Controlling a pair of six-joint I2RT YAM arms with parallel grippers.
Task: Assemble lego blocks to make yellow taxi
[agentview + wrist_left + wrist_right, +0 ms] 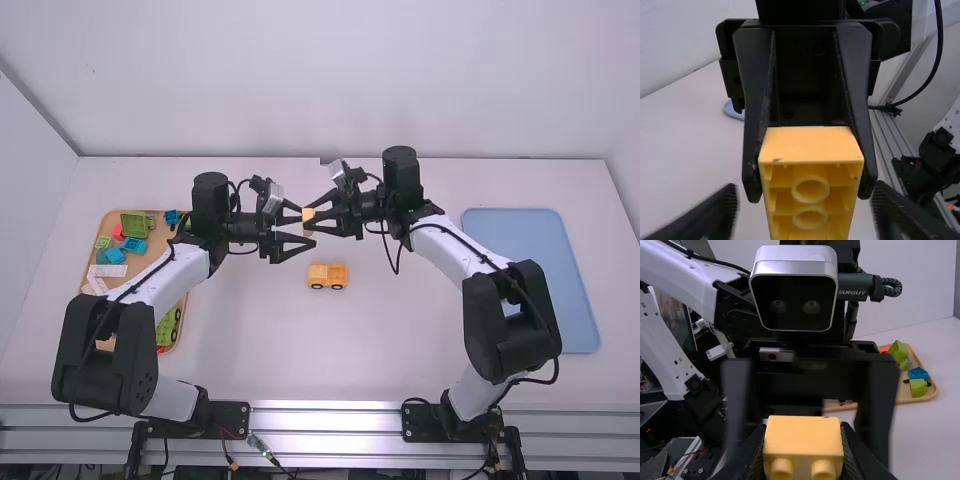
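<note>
And my right pincer point(803, 450) was clamped on the yellow block point(811, 145), so my left pincer point(802, 215), fingers apart, likely had just let go of it!

A white table point(340, 355) carries a tan tray point(152, 248), blue tray point(530, 238) and yellow car point(327, 274).

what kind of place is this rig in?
Likely a robotics lab or test bench: two black-and-white jointed robot arms, the long silver metal rail by their bases, and a plain white rectangular table.
</note>
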